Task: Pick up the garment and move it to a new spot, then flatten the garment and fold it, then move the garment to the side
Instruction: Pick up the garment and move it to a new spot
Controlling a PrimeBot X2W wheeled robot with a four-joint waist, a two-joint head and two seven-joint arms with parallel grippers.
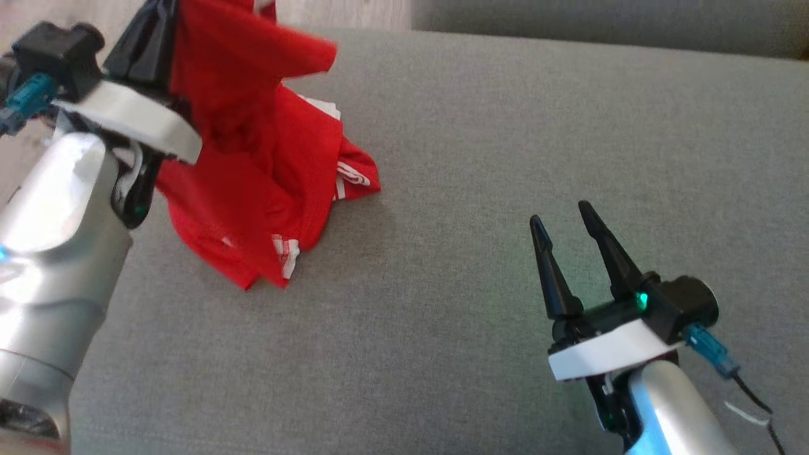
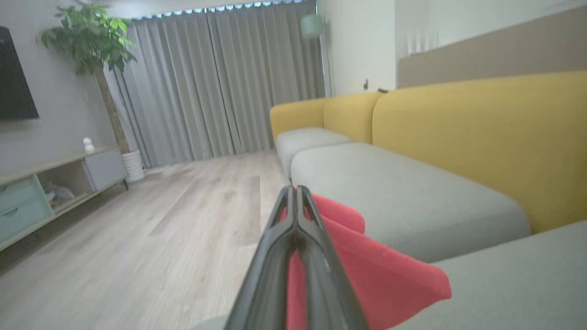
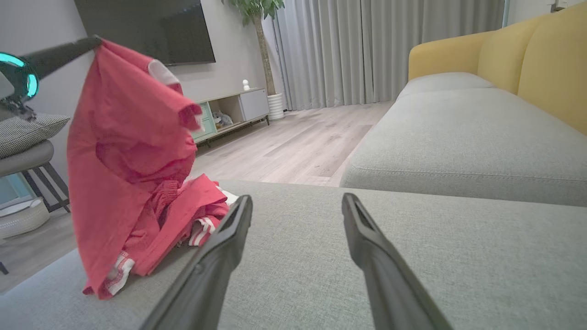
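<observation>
- One broad grey sofa cushion carries the work. Its edge near the cloth drops to the wooden floor, so a swing that way could send fabric over the side.
- Most of the red garment hangs bunched from a raised pinch over the cushion's left part, with its lower folds and white-striped hems resting on the seat. Dragged like this, we judge it may twist and land in a worse heap.
- We have the left gripper clenched on a thin fold of the garment. So small a bite could slip under the hanging weight.
- Our right gripper is released, fingers apart and grasping nothing, over bare cushion well apart from the cloth. With one hold only, flattening looks hard.
</observation>
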